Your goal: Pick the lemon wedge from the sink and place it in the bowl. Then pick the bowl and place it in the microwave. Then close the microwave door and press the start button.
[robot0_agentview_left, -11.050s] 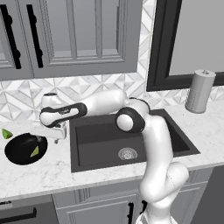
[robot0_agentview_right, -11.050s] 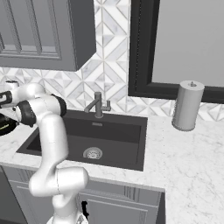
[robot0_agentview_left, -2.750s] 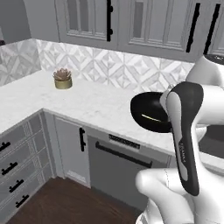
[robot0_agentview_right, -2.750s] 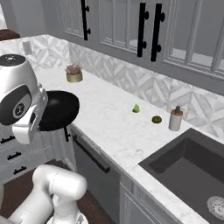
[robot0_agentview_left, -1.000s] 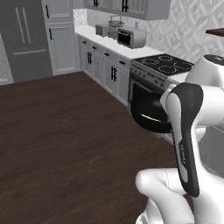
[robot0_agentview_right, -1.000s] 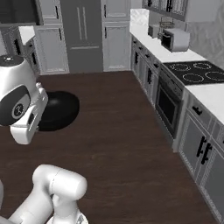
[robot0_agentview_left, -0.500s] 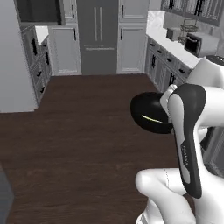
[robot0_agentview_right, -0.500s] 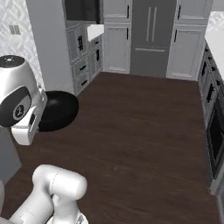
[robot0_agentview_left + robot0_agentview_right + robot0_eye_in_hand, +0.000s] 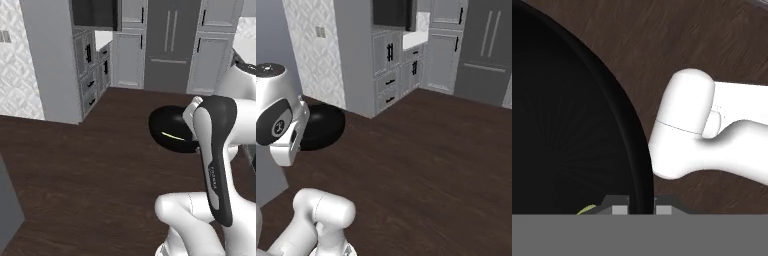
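Since half a second ago the whole scene has swung sideways in both base views, which is the base turning, not the things moving: the tall grey cabinet column [image 9: 52,60] now stands at the upper left of the left base view, and the fridge doors [image 9: 170,45] sit right of centre at the top. By contrast, the bowl [image 9: 172,129] has kept its place against the arm, at centre right of that view, carried above the dark wood floor [image 9: 90,170].

In the right base view the bowl [image 9: 321,127] shows at middle left, partly behind the white wrist, with the patterned wall [image 9: 308,45] at upper left.

From the hand view, the gripper [image 9: 641,206] sits at the bottom centre with its jaws narrow, one on each side of the black rim, pinching the bowl [image 9: 567,130], which takes up the left half of that frame. A sliver of the lemon wedge [image 9: 587,210] lies inside the bowl at the bottom edge, just left of the fingertips. In the left base view the wedge appears as a pale streak [image 9: 173,136] on the bowl's inner surface.
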